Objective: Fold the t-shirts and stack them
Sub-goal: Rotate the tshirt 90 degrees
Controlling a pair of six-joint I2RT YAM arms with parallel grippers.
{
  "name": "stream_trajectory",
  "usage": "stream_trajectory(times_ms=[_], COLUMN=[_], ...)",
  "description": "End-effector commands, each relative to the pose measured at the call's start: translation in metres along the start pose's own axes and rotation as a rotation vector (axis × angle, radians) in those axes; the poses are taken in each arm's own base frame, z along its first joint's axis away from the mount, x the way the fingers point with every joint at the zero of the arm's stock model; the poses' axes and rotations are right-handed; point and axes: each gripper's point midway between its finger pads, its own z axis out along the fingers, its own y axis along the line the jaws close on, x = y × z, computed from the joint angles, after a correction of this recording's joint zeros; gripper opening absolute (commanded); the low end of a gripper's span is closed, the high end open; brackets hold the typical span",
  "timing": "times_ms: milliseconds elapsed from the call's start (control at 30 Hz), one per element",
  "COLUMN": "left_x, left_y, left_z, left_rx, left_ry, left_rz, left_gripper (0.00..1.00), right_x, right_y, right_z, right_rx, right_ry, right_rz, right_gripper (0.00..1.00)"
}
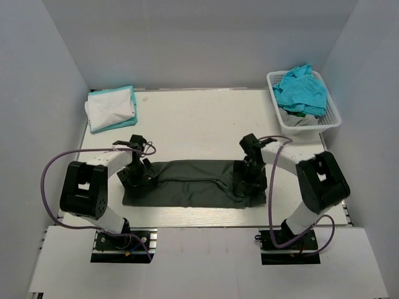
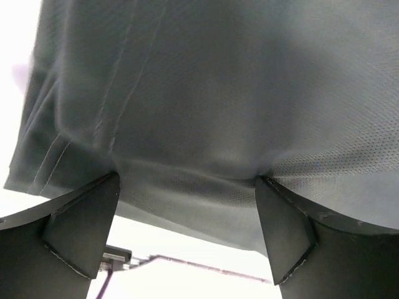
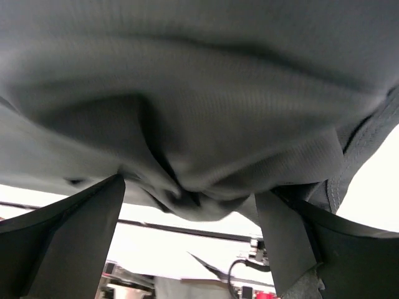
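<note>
Top external: white table [image 1: 199, 118], grey walls [image 1: 206, 43]

Left arm [image 1: 84, 187]: lower left of frame, elbow bent, left claw [image 1: 134, 179] angled down, jaws wide apart. Right arm [image 1: 321, 180]: lower right, mirrored; right claw [image 1: 248, 180] likewise spread.

One dark shirt [image 1: 193, 184] lies on the one table [image 1: 206, 118]. The far-left stack has two shirts: one white shirt [image 1: 111, 107] and one folded turquoise shirt [image 1: 122, 125]. One basket [image 1: 335, 119] holds one loose turquoise shirt [image 1: 302, 90] and grey cloth [image 1: 299, 119], count unclear. There are two arms: left arm [image 1: 84, 187] and right arm [image 1: 321, 180].
</note>
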Motion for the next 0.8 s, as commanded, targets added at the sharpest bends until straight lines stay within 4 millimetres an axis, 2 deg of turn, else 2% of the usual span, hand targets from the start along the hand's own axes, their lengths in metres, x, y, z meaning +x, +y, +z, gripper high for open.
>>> stream_trajectory(times_ms=[0, 33, 100, 133, 167, 200, 233, 267, 300, 333, 367, 400, 467, 500, 533, 600, 633, 667, 700, 733, 767], left_x=[0.044, 0.055, 0.073, 0.08, 0.083, 0.094, 0.093, 0.102, 0.099, 0.1, 0.105, 0.108, 0.114, 0.108, 0.103, 0.082, 0.073, 0.052, 0.043, 0.025, 0.017], left_y=[-0.002, -0.005, -0.015, -0.018, -0.026, -0.037, -0.048, -0.051, -0.064, -0.066, -0.071, -0.078, -0.086, -0.089, -0.089, -0.082, -0.078, -0.07, -0.066, -0.059, -0.058], left_z=[-0.002, -0.002, -0.008, -0.013, -0.019, -0.029, -0.041, -0.055, -0.073, -0.084, -0.103, -0.128, -0.161, -0.178, -0.181, -0.184, -0.181, -0.172, -0.168, -0.162, -0.161], left_rx=[0.071, 0.104, 0.159, 0.183, 0.215, 0.276, 0.332, 0.359, 0.393, 0.408, 0.48, 0.542, 0.655, 0.675, 0.666, 0.58, 0.536, 0.44, 0.383, 0.318, 0.303], left_ry=[0.124, 0.134, 0.204, 0.228, 0.249, 0.302, 0.306, 0.357, 0.35, 0.359, 0.385, 0.395, 0.394, 0.354, 0.321, 0.188, 0.137, 0.031, -0.002, -0.079, -0.104], left_rz=[-0.028, -0.041, -0.034, -0.024, -0.01, 0.027, 0.089, 0.126, 0.18, 0.219, 0.288, 0.34, 0.424, 0.445, 0.458, 0.464, 0.46, 0.446, 0.405, 0.366, 0.335], left_gripper=[1.0, 1.0, 1.0, 1.0, 1.0, 1.0, 1.0, 1.0, 1.0, 1.0, 1.0, 1.0, 1.0, 1.0, 1.0, 1.0, 1.0, 1.0, 1.0, 1.0, 1.0], right_x=[-0.08, -0.111, -0.14, -0.171, -0.203, -0.219, -0.254, -0.277, -0.305, -0.314, -0.318, -0.347, -0.351, -0.355, -0.355, -0.344, -0.335, -0.325, -0.318, -0.298, -0.289], right_y=[0.008, 0.022, 0.013, 0.026, 0.031, 0.036, 0.051, 0.066, 0.08, 0.081, 0.081, 0.096, 0.101, 0.103, 0.107, 0.11, 0.114, 0.113, 0.114, 0.122, 0.129], right_z=[0.009, 0.001, 0.012, -0.004, -0.001, -0.004, -0.025, -0.018, -0.041, -0.042, -0.032, -0.061, -0.073, -0.091, -0.111, -0.114, -0.134, -0.127, -0.133, -0.12, -0.118], right_rx=[-0.019, -0.045, -0.037, -0.061, -0.082, -0.092, -0.118, -0.181, -0.204, -0.186, -0.178, -0.195, -0.191, -0.186, -0.19, -0.21, -0.209, -0.221, -0.218, -0.219, -0.239], right_ry=[-0.189, -0.251, -0.24, -0.306, -0.335, -0.366, -0.463, -0.463, -0.542, -0.553, -0.522, -0.614, -0.629, -0.67, -0.72, -0.721, -0.764, -0.735, -0.741, -0.695, -0.673], right_rz=[-0.064, -0.071, -0.073, -0.119, -0.131, -0.157, -0.264, -0.315, -0.365, -0.439, -0.454, -0.482, -0.495, -0.483, -0.475, -0.419, -0.404, -0.335, -0.312, -0.316, -0.274], right_gripper=[0.9, 0.9, 0.9, 0.9, 0.9, 0.9, 0.9, 0.9, 0.9, 0.9, 0.9, 0.9, 0.9, 0.9, 0.9, 0.9, 0.9, 0.9, 0.9, 0.9, 0.9])
